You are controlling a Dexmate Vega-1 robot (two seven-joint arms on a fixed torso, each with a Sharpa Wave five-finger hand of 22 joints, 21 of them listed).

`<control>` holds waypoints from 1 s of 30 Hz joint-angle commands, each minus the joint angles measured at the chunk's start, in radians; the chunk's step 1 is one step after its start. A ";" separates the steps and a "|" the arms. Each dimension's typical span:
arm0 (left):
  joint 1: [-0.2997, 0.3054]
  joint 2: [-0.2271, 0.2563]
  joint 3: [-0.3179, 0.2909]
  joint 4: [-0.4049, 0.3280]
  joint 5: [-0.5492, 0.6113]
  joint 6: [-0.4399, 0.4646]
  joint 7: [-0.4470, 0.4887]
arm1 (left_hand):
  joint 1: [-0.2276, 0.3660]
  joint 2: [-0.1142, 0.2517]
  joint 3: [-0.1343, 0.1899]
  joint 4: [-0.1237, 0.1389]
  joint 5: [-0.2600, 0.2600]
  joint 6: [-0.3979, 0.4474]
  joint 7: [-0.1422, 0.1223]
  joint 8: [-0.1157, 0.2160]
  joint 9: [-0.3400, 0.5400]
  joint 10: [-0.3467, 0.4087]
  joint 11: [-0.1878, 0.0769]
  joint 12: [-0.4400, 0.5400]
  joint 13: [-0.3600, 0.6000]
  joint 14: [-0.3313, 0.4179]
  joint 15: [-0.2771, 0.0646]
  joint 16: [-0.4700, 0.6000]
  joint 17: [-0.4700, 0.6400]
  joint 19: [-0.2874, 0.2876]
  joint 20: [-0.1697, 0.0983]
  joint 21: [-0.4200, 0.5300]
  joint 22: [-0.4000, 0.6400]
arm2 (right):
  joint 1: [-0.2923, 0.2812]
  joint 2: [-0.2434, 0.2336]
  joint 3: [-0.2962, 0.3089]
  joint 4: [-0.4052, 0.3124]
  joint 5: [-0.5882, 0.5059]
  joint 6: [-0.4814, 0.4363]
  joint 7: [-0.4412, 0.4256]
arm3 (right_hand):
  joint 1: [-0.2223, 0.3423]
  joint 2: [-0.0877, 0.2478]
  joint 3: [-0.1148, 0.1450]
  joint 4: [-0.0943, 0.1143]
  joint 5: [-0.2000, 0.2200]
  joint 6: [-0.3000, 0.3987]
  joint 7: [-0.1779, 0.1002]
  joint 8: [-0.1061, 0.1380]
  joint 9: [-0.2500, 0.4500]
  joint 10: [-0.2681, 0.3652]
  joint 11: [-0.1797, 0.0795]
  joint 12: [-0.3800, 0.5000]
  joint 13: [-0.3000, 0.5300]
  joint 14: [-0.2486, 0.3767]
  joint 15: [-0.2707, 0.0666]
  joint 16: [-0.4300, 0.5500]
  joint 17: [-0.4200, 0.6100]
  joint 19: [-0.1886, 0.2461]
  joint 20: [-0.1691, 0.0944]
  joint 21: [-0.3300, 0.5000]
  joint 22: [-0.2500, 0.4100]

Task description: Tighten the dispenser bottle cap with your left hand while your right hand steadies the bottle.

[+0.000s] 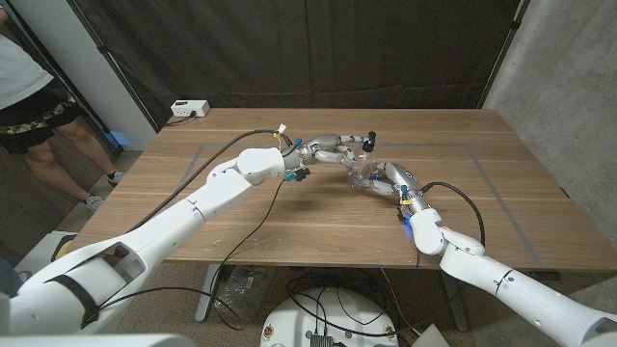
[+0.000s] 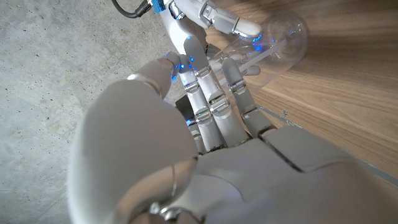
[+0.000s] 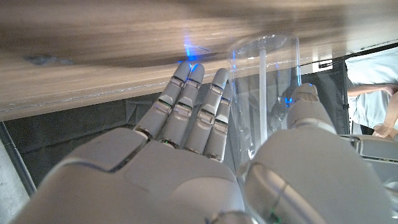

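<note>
Right hand [image 1: 390,179] wraps clear bottle [image 1: 362,169]; left hand [image 1: 328,149] fingers closed on black cap [image 1: 370,141]. Risks: smooth bottle spins in loose hold; cap cross-threads.

Bottle [image 1: 363,166]: I can read no label, brand or print on its clear body in any view.
Pump cap [image 1: 370,141]: black, in the upper middle of the head view; I make out no lettering on it.
White box [image 1: 189,109]: upper left of the head view, at the table's far edge; it carries small dark marks, too small for me to read.
Table [image 1: 289,217]: thin taped lines on the wood, no words or numbers.
Person's shirt [image 3: 373,81]: plain white at the right edge of the right wrist view, no print I can see.
</note>
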State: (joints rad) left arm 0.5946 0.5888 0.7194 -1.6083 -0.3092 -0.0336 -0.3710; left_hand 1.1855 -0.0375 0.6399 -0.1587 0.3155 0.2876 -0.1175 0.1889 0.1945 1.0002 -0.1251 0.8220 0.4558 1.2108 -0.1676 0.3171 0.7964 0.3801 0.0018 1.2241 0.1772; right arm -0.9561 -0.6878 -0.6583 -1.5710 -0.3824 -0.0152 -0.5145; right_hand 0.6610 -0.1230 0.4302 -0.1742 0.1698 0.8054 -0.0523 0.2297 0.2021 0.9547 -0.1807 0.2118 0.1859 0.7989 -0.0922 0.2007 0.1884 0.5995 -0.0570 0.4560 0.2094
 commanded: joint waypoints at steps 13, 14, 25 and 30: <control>-0.037 -0.010 0.014 0.025 0.021 0.007 -0.024 | 0.004 0.000 0.007 0.002 0.007 0.006 0.002 0.003 0.004 0.012 -0.007 0.010 0.010 0.005 0.005 0.000 -0.001 -0.004 0.000 0.004 0.002 | 0.005 0.000 -0.010 -0.005 -0.018 -0.013 0.003 | 0.276 0.285 0.050 0.043 0.005 0.183 -0.172 0.006 0.006 0.033 -0.036 0.002 0.001 0.011 -0.070 -0.003 0.004 0.006 -0.058 0.008 -0.002; -0.030 -0.005 0.008 0.015 0.019 0.008 -0.017 | 0.002 0.003 0.007 0.004 0.007 0.004 0.002 0.002 0.004 0.011 -0.007 0.010 0.010 0.003 0.004 0.001 0.001 -0.003 0.000 0.004 0.002 | 0.006 0.000 -0.010 -0.005 -0.018 -0.011 0.004 | 0.276 0.285 0.050 0.043 0.004 0.182 -0.172 0.005 0.006 0.033 -0.036 0.002 0.001 0.011 -0.070 -0.003 0.004 0.006 -0.059 0.008 -0.002; 0.109 0.099 -0.099 -0.168 0.030 0.028 0.166 | -0.004 0.010 0.002 0.007 0.004 -0.043 0.015 -0.009 0.005 0.002 -0.013 0.008 0.011 -0.008 0.002 -0.002 0.003 -0.005 -0.001 0.003 0.001 | 0.010 -0.003 -0.010 -0.006 -0.020 -0.013 0.012 | 0.276 0.284 0.050 0.043 0.004 0.182 -0.172 0.005 0.006 0.033 -0.036 0.001 0.002 0.010 -0.071 -0.004 0.004 0.005 -0.059 0.009 -0.002; 0.179 0.136 -0.148 -0.241 0.049 0.029 0.261 | -0.005 0.013 -0.001 0.008 0.003 -0.047 0.018 -0.007 0.005 0.001 -0.014 0.008 0.012 -0.008 0.000 -0.002 0.003 -0.006 0.000 0.003 0.001 | 0.014 -0.005 -0.010 -0.009 -0.022 -0.013 0.015 | 0.276 0.285 0.051 0.043 0.004 0.182 -0.172 0.005 0.006 0.033 -0.036 0.001 0.002 0.010 -0.070 -0.004 0.004 0.006 -0.059 0.010 -0.002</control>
State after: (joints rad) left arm 0.6476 0.6463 0.6637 -1.7020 -0.2854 -0.0160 -0.2792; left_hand 1.1808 -0.0335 0.6400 -0.1526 0.3197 0.2445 -0.1033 0.1810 0.1980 0.9947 -0.1305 0.8237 0.4558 1.2071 -0.1640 0.3171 0.7946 0.3801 0.0018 1.2240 0.1772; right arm -0.9481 -0.6891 -0.6686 -1.5751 -0.4003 -0.0256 -0.5047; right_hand 0.6624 -0.1244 0.4308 -0.1746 0.1707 0.8060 -0.0517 0.2264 0.2026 0.9547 -0.1827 0.2109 0.1843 0.7988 -0.0922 0.2007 0.1883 0.5995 -0.0570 0.4560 0.2044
